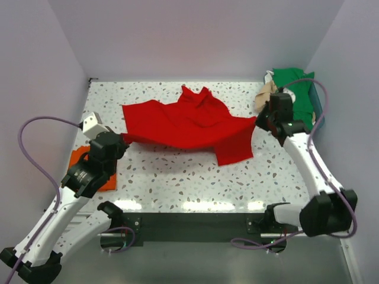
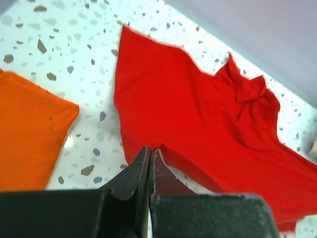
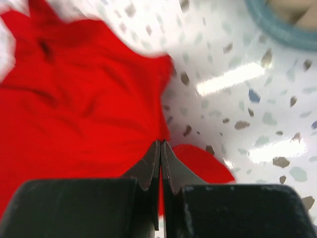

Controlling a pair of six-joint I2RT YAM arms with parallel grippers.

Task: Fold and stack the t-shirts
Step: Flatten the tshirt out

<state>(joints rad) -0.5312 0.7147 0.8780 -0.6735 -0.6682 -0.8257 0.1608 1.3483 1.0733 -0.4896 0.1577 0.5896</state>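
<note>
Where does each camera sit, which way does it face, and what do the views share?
Top external: above and behind the robot, looking down on the table; left arm and right arm show, left gripper and right gripper shut on opposite ends of the red t-shirt.
Left wrist: looks past its closed fingers over the red cloth; orange t-shirt at picture left.
Right wrist: looks past its closed fingers at red cloth, teal basket rim beyond.
Shared: all show the red t-shirt.
</note>
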